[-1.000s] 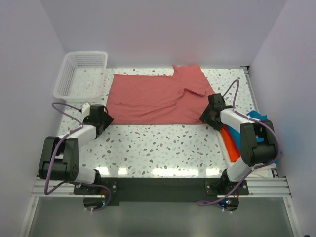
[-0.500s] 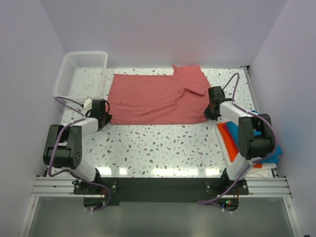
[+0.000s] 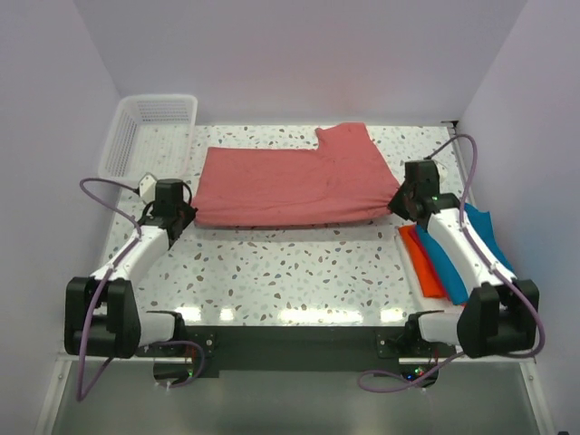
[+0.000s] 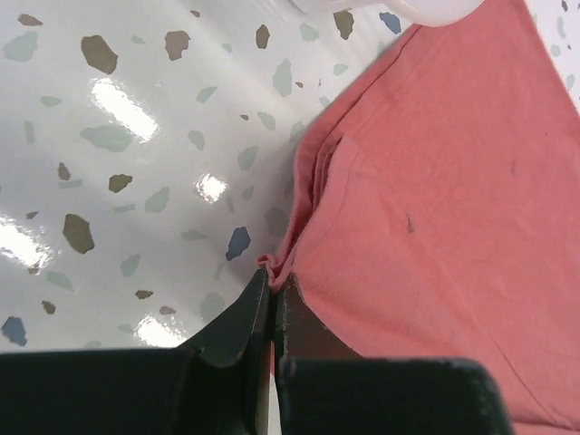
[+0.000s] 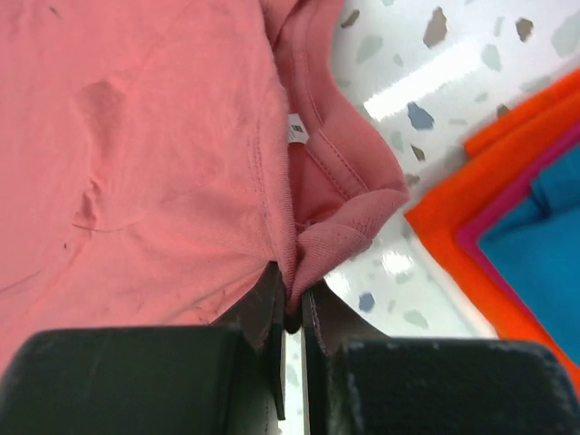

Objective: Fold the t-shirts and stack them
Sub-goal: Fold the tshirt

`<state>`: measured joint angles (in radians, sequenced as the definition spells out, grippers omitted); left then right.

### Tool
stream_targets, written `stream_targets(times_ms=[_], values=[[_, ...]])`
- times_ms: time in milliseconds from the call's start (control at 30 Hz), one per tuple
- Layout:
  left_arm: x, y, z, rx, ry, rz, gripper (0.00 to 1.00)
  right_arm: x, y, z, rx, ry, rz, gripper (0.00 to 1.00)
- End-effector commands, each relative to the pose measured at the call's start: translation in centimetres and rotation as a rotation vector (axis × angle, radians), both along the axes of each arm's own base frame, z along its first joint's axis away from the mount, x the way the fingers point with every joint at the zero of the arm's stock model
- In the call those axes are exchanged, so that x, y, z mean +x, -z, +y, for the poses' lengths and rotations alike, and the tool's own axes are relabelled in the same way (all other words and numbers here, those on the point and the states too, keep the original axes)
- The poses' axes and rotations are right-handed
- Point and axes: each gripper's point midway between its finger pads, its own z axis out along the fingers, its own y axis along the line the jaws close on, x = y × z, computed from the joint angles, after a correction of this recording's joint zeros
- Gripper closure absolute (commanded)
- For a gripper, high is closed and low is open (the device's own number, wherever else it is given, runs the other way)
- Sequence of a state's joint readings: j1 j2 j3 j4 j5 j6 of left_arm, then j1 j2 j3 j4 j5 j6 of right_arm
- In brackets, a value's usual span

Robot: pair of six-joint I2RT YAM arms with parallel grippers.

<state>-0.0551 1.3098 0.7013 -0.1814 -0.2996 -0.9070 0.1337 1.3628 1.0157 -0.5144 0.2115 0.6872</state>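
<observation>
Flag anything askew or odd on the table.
At the right edge, the teal shirt lies skewed over the orange shirt, their edges fanned rather than aligned. The salmon shirt has one sleeve jutting past its far edge. No damage or spill shows.

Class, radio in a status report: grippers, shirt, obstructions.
Left gripper shut on red shirt corner. Right gripper shut on its collar side. Orange shirt, blue shirt stacked right, not blocking.
</observation>
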Motion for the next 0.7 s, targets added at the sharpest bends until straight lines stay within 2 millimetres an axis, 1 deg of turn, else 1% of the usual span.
stream_targets(times_ms=[0,33,67,100,133,167,200,233,267,300,333,367,400,433,467,500,533,567,600,633,667], values=[[-2.2,-1.1,1.5,0.030,-0.065,0.019,1.00,-4.2,0.2,-0.7,-0.008,-0.023,0.040,1.00],[-3.2,-0.2,1.5,0.022,-0.070,0.039,1.00,-5.7,1.2,-0.7,-0.004,-0.030,0.077,1.00],[-3.9,0.1,1.4,0.016,-0.072,0.045,1.00,-6.6,0.4,-0.6,0.006,-0.036,0.049,1.00],[-5.4,0.7,1.3,0.002,-0.074,0.054,1.00,-7.4,0.6,-0.5,0.018,-0.043,0.051,1.00],[-6.0,0.9,1.2,-0.005,-0.076,0.054,1.00,-9.2,1.8,-0.5,0.023,-0.048,0.092,1.00],[-6.8,1.2,1.1,-0.014,-0.077,0.056,1.00,-10.1,2.1,-0.4,0.032,-0.051,0.094,1.00],[-7.6,0.8,0.9,-0.033,-0.079,0.031,1.00,-10.9,1.5,-0.4,0.045,-0.050,0.059,1.00],[-8.9,2.0,0.8,-0.041,-0.077,0.053,1.00,-12.6,2.5,-0.5,0.050,-0.051,0.094,1.00],[-9.6,2.1,0.8,-0.048,-0.079,0.051,1.00,-13.4,2.6,-0.4,0.058,-0.050,0.096,1.00],[-10.4,1.7,0.8,-0.056,-0.088,0.029,1.00,-14.1,2.0,-0.3,0.076,-0.048,0.060,1.00],[-11.2,2.3,0.7,-0.061,-0.086,0.038,1.00,-15.3,2.6,0.0,0.099,-0.057,0.079,1.00],[-11.7,2.4,0.7,-0.068,-0.086,0.035,1.00,-15.4,2.1,1.1,0.132,-0.095,0.048,0.98],[-12.3,2.3,0.4,-0.084,-0.079,0.023,1.00,-15.9,1.3,1.5,0.169,-0.081,0.018,0.92],[-12.4,2.1,0.2,-0.091,-0.069,0.008,0.97,-16.5,0.9,2.1,0.203,-0.097,0.021,0.67],[-12.4,1.7,0.0,-0.097,-0.058,-0.010,0.75,-16.5,0.4,2.1,0.209,-0.100,-0.004,0.51],[-12.2,0.8,-0.3,-0.105,-0.038,-0.044,0.63,-16.4,0.0,2.0,0.207,-0.094,-0.024,0.39],[-11.9,0.2,-0.4,-0.109,-0.026,-0.064,0.53,-16.0,-0.9,1.5,0.181,-0.085,-0.048,0.29],[-11.5,-0.6,-0.8,-0.120,-0.002,-0.091,0.42,-15.6,-1.3,0.9,0.144,-0.078,-0.059,0.19],[-10.4,-2.6,-0.9,-0.108,0.021,-0.147,0.39,-15.2,-1.7,0.8,0.131,-0.084,-0.064,0.18],[-9.8,-3.6,-0.9,-0.099,0.028,-0.173,0.37,-14.0,-2.5,1.1,0.126,-0.098,-0.069,0.18],[-9.1,-4.2,-1.0,-0.092,0.043,-0.183,0.37,-13.2,-2.9,1.3,0.119,-0.123,-0.082,0.18]])
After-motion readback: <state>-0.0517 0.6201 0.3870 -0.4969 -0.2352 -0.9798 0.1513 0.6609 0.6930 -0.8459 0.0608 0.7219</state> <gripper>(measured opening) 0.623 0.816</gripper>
